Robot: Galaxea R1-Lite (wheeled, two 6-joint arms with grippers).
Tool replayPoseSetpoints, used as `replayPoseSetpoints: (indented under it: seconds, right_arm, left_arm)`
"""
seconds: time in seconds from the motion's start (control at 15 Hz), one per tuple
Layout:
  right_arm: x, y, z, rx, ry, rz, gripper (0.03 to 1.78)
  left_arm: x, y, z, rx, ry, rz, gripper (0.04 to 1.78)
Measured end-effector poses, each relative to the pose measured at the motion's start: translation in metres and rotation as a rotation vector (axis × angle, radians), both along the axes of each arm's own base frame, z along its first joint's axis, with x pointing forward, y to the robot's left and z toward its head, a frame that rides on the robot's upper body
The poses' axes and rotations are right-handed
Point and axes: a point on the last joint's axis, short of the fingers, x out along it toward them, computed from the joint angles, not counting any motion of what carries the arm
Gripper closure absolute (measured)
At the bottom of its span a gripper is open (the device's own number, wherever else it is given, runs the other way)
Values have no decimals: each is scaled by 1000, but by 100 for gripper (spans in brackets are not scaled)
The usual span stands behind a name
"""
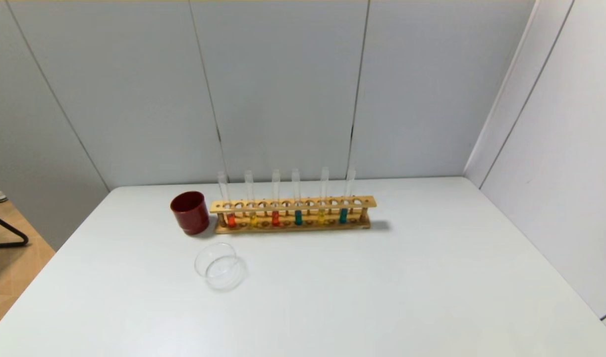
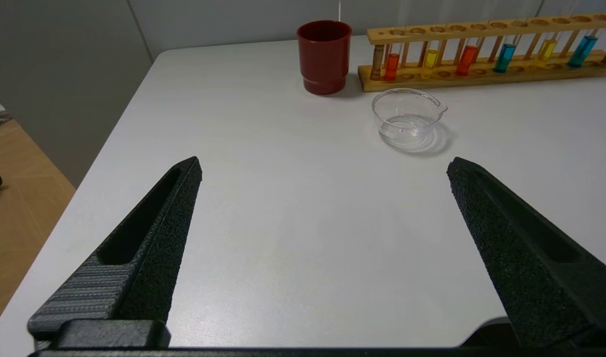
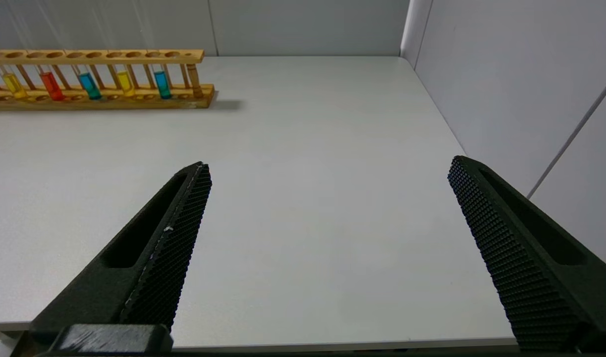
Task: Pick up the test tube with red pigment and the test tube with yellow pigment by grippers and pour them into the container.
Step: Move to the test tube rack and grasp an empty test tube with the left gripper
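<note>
Nothing is picked yet. The left gripper (image 2: 325, 168) and right gripper (image 3: 327, 166) gape wide, empty, at the near table edge. Well ahead, the red tube (image 2: 391, 67) and yellow tube (image 2: 430, 58) stand racked behind the dish (image 2: 407, 117); next comes a reach.

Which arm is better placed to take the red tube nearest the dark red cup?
Left, probably. The left gripper faces the test tube with red pigment and the container; the right gripper views the rack's far end.
</note>
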Motion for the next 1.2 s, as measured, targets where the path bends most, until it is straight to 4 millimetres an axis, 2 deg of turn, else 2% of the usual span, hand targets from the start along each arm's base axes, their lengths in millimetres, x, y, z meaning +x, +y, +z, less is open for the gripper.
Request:
replayPoseSetpoints:
  seconds: [0.13,0.27,0.47,0.73,1.0,1.2]
  right_arm:
    - [0,0,0,0,0,0,6]
    - [0,0,0,0,0,0,6]
    - [0,0,0,0,0,0,6]
    - [0,0,0,0,0,0,6]
    - [0,0,0,0,0,0,6]
    - [0,0,0,0,0,0,6]
  left_arm:
    - [0,0,1,20,3,-7,7]
    - [-4,0,10,23,-20,-15,7]
    - [-16,-1,34,24,-32,-24,7]
    - [-29,-1,79,26,-54,-47,7]
    - [-14,-1,128,59,-28,-53,7]
    - [15,-1,166,74,-23,-59,7]
